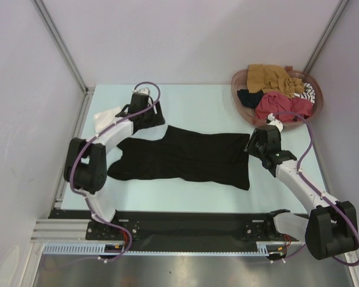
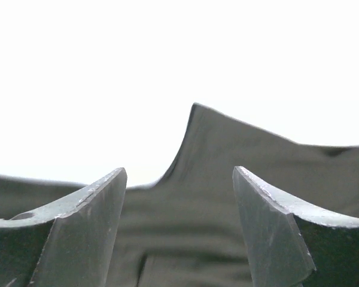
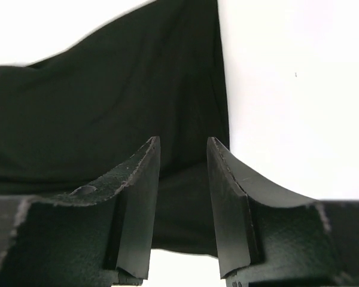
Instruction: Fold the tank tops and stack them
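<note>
1. Pale blue table (image 1: 209,98) is seen with the black tank top (image 1: 185,156) spread flat at its centre. Other tops (image 1: 281,89) are heaped in the basket (image 1: 242,104) at 2 o'clock.
2. The left gripper (image 2: 179,173) is held wide by the garment's 10 o'clock corner. The right gripper (image 3: 182,143) is parted narrowly at its 3 o'clock edge. Nothing is gripped.
3. Matching edge points should be pinched cleanly, and wrinkles drawn out, before any fold is made.
</note>
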Motion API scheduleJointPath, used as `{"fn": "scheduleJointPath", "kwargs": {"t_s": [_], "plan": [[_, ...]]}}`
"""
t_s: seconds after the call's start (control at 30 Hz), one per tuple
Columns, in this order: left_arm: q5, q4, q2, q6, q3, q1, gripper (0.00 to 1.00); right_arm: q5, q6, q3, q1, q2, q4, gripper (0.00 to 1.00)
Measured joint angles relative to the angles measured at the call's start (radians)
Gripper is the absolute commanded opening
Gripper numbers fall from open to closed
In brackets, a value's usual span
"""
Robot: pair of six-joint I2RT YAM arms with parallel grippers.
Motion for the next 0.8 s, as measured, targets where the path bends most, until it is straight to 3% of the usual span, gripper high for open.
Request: {"fn": "scheduleJointPath", "kwargs": {"t_s": [0.13,0.3,0.53,0.73,0.8], "plan": [[0.032,-0.006,0.144,0.031,0.164,-0.002,0.69,-0.038,-0.022,0.000,-0.026,0.000,0.040,0.41],[0.057,-0.079,0.335,0.055,0.356,-0.014,0.69,-0.088,-0.022,0.000,-0.049,0.005,0.065,0.41],[0.057,-0.165,0.465,0.063,0.435,-0.060,0.65,-0.140,-0.021,0.000,-0.070,0.005,0.077,0.41],[0.051,-0.192,0.513,0.069,0.512,-0.083,0.45,-0.149,-0.021,0.000,-0.081,0.005,0.084,0.41],[0.045,-0.193,0.518,0.064,0.512,-0.085,0.28,-0.149,-0.018,-0.002,-0.083,0.008,0.089,0.40]]}}
